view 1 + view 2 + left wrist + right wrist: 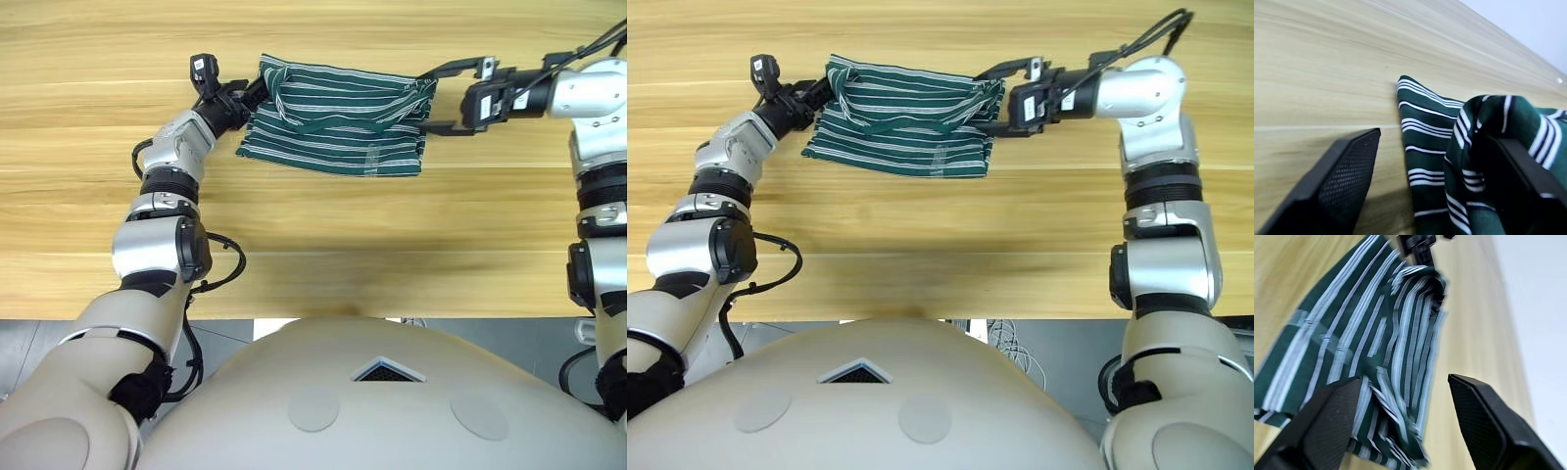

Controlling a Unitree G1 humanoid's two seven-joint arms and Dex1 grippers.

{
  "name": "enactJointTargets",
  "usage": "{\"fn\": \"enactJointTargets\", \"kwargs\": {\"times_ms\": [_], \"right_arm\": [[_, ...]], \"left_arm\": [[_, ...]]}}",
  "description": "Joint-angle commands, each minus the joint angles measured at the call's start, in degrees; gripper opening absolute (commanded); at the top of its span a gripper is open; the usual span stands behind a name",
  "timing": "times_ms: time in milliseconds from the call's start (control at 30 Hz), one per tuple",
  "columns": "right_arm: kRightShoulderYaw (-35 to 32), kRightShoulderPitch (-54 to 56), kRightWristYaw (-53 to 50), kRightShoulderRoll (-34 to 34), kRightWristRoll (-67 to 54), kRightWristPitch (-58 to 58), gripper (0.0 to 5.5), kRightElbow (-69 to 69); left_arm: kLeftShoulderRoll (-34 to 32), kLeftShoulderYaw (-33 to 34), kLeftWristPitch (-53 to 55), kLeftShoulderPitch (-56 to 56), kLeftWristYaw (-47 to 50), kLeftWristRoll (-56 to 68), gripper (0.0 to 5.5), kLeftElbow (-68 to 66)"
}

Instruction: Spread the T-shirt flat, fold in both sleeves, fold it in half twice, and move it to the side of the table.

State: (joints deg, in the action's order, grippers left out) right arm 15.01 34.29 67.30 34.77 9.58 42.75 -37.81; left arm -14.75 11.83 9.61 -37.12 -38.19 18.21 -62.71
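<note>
**A:** What are the fingers doing?

**B:** The left fingers (1342, 181) are standing apart and gripping nothing, with a fold of the green striped T-shirt (338, 122) draping over one of them. The right fingers (1484, 426) are gaping wide around the opposite end, also released.

**A:** And the shirt?

**B:** It is lying folded near the desk's (313, 225) far edge. It is looking ready for moving aside. Both ends are probably needing a pinch through all layers, then travelling together.
</note>
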Motion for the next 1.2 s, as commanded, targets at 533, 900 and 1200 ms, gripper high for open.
{"fn": "enactJointTargets", "kwargs": {"times_ms": [533, 900, 1200], "right_arm": [[13.17, 8.76, -18.62, -2.54, 21.97, -0.55, 3.3, -11.35], [13.56, 9.32, -20.33, -3.11, 22.52, -5.06, 2.3, -11.07], [14.35, 9.85, -23.16, -3.52, 23.75, -8.11, 0.64, -12.24]], "left_arm": [[2.86, -2.13, 2.32, 3.35, 0.91, -3.06, 3.39, -2.97], [3.29, -2.61, 2.03, 3.76, 0.45, -3.25, 3.43, -2.68], [3.86, -3.36, 1.83, 3.94, 0.06, -3.33, 3.43, -2.21]]}}
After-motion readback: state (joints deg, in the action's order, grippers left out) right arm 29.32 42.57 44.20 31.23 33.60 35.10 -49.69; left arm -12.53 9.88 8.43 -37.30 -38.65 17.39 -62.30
